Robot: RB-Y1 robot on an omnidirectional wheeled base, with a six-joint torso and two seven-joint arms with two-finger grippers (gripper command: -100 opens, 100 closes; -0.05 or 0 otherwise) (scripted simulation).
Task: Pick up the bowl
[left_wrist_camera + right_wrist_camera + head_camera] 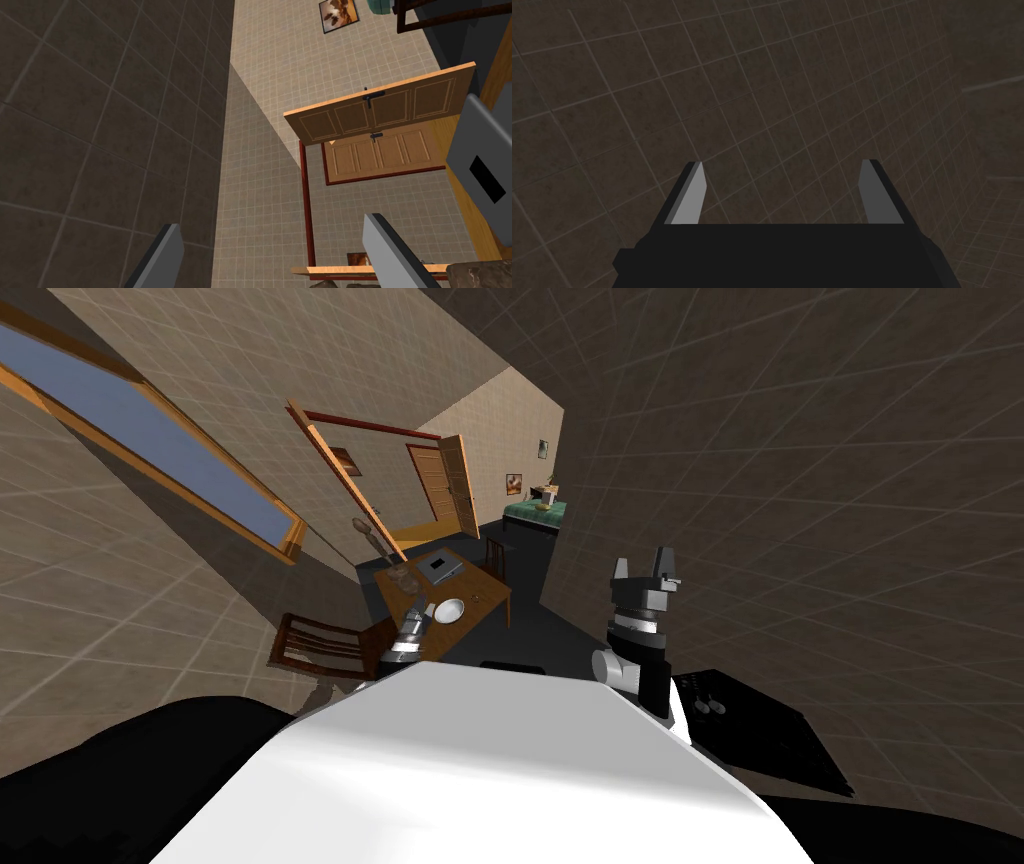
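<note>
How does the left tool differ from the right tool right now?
The left tool is stretched out to the near edge of the wooden table, while the right tool is held up off to the side of the table. The left tool is close beside the white bowl; the right tool is far from it. Both are open and empty.

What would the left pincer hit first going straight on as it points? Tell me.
Probably the light tiled wall beside the red door frame, far off; depth is unclear. The open left pincer aims there, not at the bowl.
</note>
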